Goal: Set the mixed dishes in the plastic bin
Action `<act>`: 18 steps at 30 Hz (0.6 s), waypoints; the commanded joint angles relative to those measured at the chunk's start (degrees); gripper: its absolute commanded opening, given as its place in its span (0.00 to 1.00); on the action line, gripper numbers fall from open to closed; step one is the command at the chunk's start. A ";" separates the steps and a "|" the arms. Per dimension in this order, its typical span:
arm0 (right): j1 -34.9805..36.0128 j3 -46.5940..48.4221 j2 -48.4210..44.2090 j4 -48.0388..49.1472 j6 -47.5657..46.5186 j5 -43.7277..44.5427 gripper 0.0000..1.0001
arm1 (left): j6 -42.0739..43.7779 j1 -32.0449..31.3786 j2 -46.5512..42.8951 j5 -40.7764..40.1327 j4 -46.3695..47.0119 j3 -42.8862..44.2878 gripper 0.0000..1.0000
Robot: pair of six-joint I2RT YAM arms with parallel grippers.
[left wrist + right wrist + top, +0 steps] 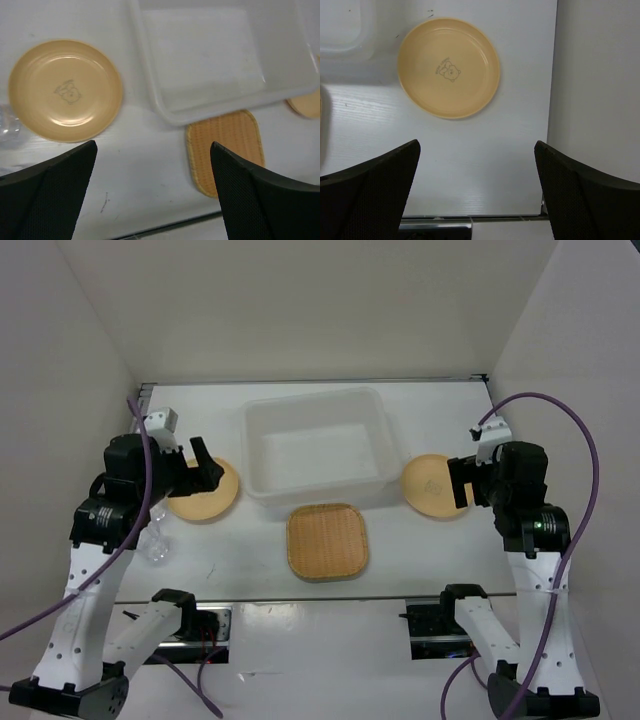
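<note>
At centre overhead, plastic bin (315, 445) sitting empty; woven square plate (327, 541), left round plate (205, 503) and right round plate (428, 485) lying outside it. Left wrist: left gripper (152, 145) hanging wide open, probably lining up a pick. Right wrist: right gripper (476, 142) gaping likewise.
</note>
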 commanded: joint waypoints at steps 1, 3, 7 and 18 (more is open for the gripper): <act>0.27 -0.61 0.32 0.40 -0.49 0.55 0.99 | 3.17 -0.84 -0.74 16.24 1.70 -1.65 1.00; 0.27 -1.13 0.32 -0.13 -0.49 0.54 0.99 | 0.89 -1.37 -0.74 24.83 5.02 -4.63 1.00; 0.27 -1.66 -0.82 -0.13 -0.49 1.59 0.99 | -7.45 -3.47 -3.11 27.80 11.37 -12.71 1.00; 0.79 -1.66 -1.35 -0.65 -2.86 -2.80 0.99 | -15.82 -8.31 -0.32 24.55 14.71 -23.71 1.00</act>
